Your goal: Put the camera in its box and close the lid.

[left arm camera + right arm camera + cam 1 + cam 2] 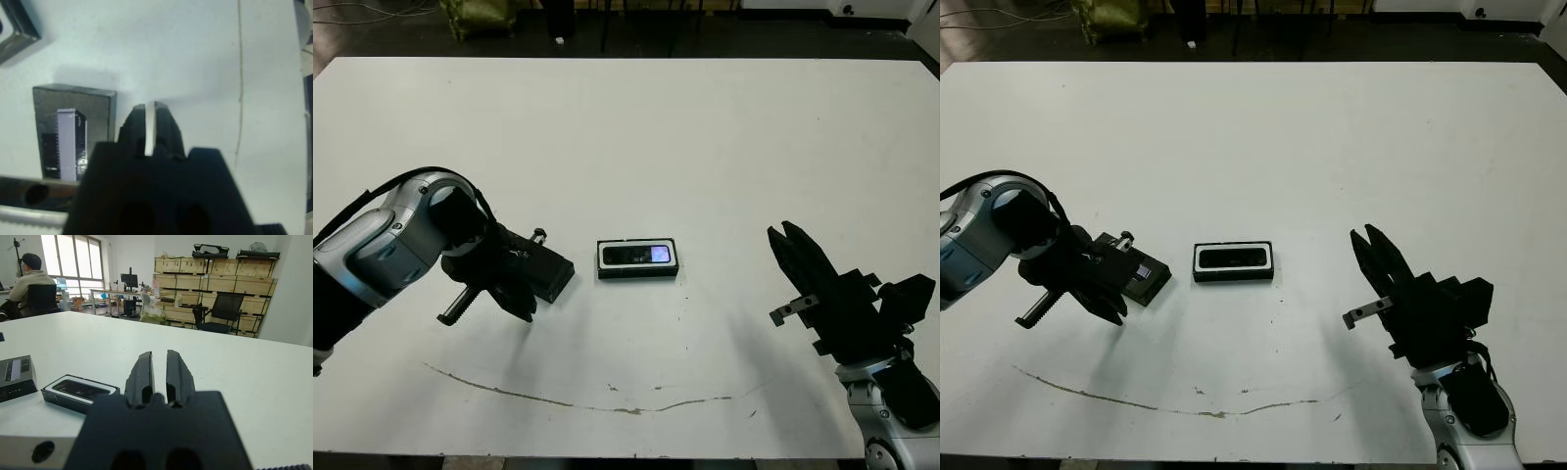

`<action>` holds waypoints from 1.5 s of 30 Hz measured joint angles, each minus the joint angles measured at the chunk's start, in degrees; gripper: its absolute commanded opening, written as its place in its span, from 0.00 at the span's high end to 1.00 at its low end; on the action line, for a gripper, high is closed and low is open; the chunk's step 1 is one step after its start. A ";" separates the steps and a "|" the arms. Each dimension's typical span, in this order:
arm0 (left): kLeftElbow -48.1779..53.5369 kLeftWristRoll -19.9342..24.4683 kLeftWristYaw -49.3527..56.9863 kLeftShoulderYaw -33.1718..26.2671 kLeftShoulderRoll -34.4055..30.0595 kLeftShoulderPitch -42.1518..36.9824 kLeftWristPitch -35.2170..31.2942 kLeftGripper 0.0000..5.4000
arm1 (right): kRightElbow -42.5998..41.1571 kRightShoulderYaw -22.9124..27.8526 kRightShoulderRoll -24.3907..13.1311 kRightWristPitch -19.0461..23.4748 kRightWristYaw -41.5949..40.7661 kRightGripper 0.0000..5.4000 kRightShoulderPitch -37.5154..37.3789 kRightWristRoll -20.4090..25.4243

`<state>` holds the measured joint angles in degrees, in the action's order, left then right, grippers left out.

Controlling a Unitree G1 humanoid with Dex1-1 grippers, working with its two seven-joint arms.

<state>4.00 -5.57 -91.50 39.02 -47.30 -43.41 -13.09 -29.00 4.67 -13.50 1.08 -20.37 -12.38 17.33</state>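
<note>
Black camera (637, 256) already lies in its white-lined box (637, 273) at table centre; the lid (551, 275) is not yet on.

You have the lid flat on the white table (705, 137) at about 9 o'clock from the box, stripe up, a small gap between them. Your left gripper (150, 113) sits just beside the lid, nearly clenched with only a thin slit between the fingers, grasping nothing. Your right gripper (159, 367) hovers well apart at 3 o'clock from the box, fingers close together with a narrow gap, also empty. Open the left fingers wider, straddle the lid across its short sides, lift it level, and line its edges up with the box before lowering, so it probably won't nudge the box.
</note>
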 measured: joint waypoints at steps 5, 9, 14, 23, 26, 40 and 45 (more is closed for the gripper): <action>-1.37 -1.11 -0.06 -0.22 0.79 0.30 0.07 1.00 | 0.02 0.04 0.00 0.00 0.08 1.00 -0.25 -0.10; -1.75 -1.90 -0.03 -0.36 1.74 0.37 0.81 1.00 | -0.13 0.03 0.00 0.00 0.21 1.00 -0.43 -0.08; -2.73 -2.69 0.14 -0.59 2.59 0.67 2.67 1.00 | -0.26 0.00 0.00 0.07 0.38 1.00 -0.56 -0.25; -3.03 -4.24 0.58 -1.18 3.54 0.85 2.63 1.00 | -0.53 -0.24 0.07 0.48 0.47 1.00 -1.25 -0.25; -3.08 -4.37 1.07 -1.56 4.30 0.91 2.97 1.00 | -0.52 -0.25 0.07 0.75 0.46 1.00 -1.27 -0.02; -7.53 -6.22 2.20 -2.06 7.22 -0.31 4.94 1.00 | -1.24 -0.27 0.23 1.94 0.90 1.00 -1.62 0.04; -8.48 -7.67 3.81 -2.20 8.35 -0.62 6.49 1.00 | -1.61 -0.26 0.24 2.46 0.96 1.00 -1.89 0.14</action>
<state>-4.47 -13.24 -87.69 36.82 -38.95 -44.03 -6.59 -30.60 4.40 -13.26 3.55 -19.41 -14.27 17.47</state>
